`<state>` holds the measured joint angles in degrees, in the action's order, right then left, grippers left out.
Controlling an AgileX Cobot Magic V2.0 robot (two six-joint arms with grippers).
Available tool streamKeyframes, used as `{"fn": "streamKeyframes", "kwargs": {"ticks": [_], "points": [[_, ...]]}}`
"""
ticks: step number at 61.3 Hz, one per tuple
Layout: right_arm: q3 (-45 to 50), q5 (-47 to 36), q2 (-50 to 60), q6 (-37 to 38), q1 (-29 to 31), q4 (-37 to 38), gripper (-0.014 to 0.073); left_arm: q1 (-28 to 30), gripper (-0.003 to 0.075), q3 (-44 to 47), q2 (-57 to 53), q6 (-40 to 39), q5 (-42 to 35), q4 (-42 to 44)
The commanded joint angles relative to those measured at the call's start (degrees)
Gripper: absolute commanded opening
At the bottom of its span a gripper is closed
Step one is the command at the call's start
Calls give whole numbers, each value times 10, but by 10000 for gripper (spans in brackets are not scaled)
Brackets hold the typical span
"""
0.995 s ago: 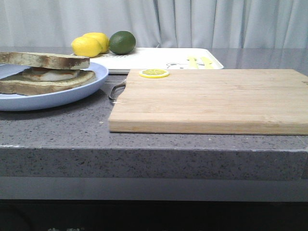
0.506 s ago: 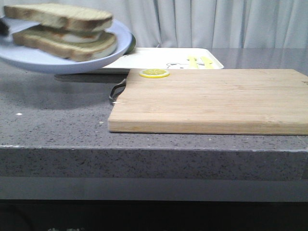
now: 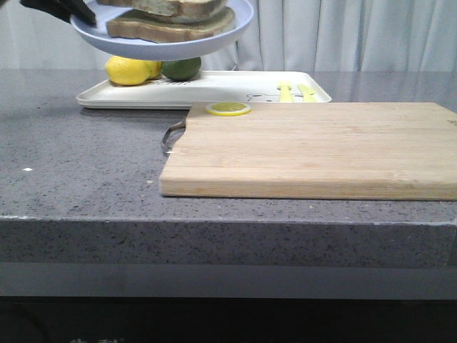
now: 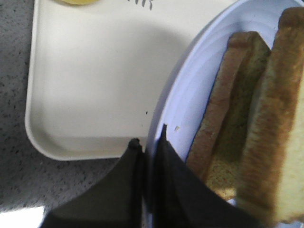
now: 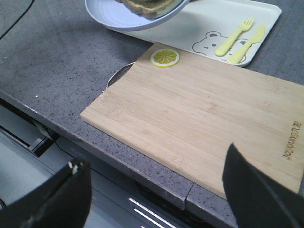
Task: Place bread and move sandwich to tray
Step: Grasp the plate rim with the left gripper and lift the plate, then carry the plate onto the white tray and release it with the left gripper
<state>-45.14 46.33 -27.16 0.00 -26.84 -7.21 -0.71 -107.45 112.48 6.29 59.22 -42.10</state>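
left gripper (image 4: pixel 148 142) pinching the plate (image 3: pixel 164 44) rim only, held over the tray (image 3: pixel 214 89), so any tilt could slide the sandwich (image 3: pixel 171 18) off; right gripper (image 5: pixel 152 190) open, idle

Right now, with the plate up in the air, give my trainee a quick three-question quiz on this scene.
1. True or false: the light-blue plate rests on the tray.
2. Which claw pinches the plate's rim: A) left claw B) right claw?
3. Fill in: the lemon slice lies on a corner of the ____.

Key:
1. False; the plate hangs in the air above the tray.
2. A; the right claw is open over the cutting board, holding nothing.
3. Cutting board.
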Motion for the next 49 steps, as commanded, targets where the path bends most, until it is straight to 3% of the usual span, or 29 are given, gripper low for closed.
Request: {"fn": "streamKeyframes", "kwargs": {"ticks": [1,14,34,39,49], "points": [[-12,-44,-2,-4,2,0,581,-8,-20,-60,-1,-54,-29,-53],[-12,-45,-2,-4,2,0,581,-11,-20,-108,62,-108,-19,-51],[-12,-44,-2,-4,2,0,581,-11,-13,-111,94,-122,-13,-49],[-12,-44,-2,-4,2,0,581,-11,29,-111,95,-122,-11,-49],[-12,-44,-2,-4,2,0,581,-11,214,-111,95,-122,-12,-48]]}}
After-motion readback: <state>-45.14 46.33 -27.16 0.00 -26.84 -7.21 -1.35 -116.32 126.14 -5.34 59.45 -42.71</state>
